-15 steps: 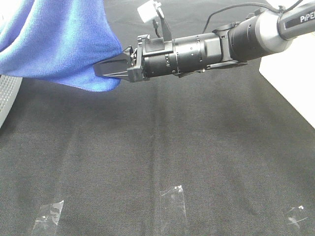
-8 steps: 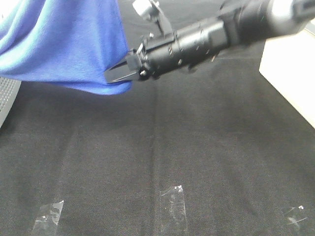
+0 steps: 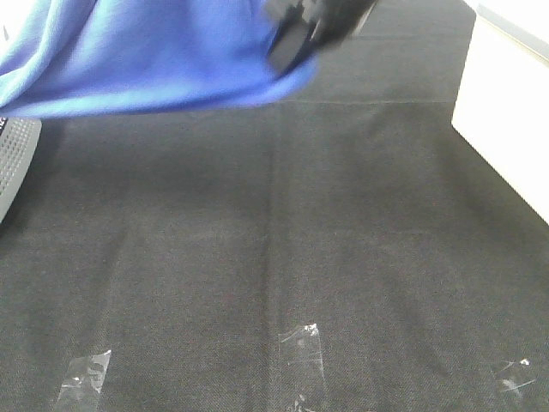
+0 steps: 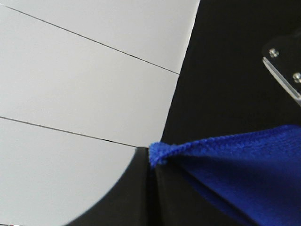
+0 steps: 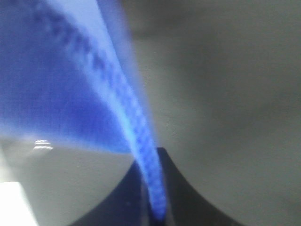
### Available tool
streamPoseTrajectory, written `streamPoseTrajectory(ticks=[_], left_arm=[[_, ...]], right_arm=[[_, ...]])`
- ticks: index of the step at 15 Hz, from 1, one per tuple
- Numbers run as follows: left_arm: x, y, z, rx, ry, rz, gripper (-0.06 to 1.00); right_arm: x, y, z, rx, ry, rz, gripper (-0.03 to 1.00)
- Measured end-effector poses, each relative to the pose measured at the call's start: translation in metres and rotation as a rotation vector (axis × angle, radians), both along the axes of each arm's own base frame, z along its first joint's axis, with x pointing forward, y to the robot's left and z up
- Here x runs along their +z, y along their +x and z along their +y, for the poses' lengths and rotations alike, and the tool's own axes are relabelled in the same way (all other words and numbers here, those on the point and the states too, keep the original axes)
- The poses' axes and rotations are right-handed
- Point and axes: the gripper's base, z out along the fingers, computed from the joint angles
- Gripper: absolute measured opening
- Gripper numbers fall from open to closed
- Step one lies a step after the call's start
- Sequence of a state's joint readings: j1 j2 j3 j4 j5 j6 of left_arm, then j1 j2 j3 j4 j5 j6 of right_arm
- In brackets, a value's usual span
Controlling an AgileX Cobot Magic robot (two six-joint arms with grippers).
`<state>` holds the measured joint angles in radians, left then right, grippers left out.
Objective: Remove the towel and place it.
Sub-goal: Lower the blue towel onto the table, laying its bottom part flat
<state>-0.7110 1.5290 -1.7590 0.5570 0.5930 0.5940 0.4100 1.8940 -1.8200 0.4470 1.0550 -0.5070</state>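
- Nearest the camera, three scraps of tape (image 3: 301,348) lie along the front of the surface (image 3: 283,223), likely as placing marks. Nothing covers them.
- The middle of the black surface lies bare, which leaves room to lay the towel flat. That step is not yet done.
- A grey mesh rim (image 3: 13,163) shows at the left edge and a white ledge (image 3: 506,94) at the right. Both flank the open stretch, so the cloth must come down between them.
- Farther back, the towel (image 3: 154,51) hangs in the air above the surface. It is stretched wide and its lower hem sags, because it is carried at two points set well apart.
- The right end effector (image 3: 296,34), blurred, is closed tight on the hem at the towel's right end. Its wrist view shows the stitched edge running down into the shut fingers.
- The left end effector (image 4: 153,165) is outside the high view. Its wrist view shows it clamped shut on a towel corner, with white panels (image 4: 84,94) behind.
- Holding two ends apart probably spreads the cloth so it lands unfolded.
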Motion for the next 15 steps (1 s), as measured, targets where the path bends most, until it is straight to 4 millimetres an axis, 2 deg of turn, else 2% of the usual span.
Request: streamPoseTrajectory(ticks=[2, 4, 7, 12, 15], left_arm=[[0.006, 0.008, 0.009, 0.015, -0.084, -0.037, 0.0], [0.014, 0.023, 0.029, 0.062, -0.218, -0.073, 0.0], [0.02, 0.039, 0.048, 0.078, -0.364, -0.135, 0.0], [0.009, 0.074, 0.053, 0.013, -0.409, -0.249, 0.0], [0.006, 0.086, 0.056, -0.041, -0.433, -0.324, 0.0]], right_arm=[[0.044, 0.002, -0.008, -0.043, -0.037, -0.123, 0.01], [0.077, 0.003, -0.014, -0.075, -0.053, -0.255, 0.01], [0.111, 0.007, -0.02, -0.135, -0.036, -0.448, 0.01], [0.143, 0.019, -0.025, -0.224, 0.018, -0.761, 0.01], [0.157, 0.023, -0.026, -0.262, 0.063, -0.923, 0.01]])
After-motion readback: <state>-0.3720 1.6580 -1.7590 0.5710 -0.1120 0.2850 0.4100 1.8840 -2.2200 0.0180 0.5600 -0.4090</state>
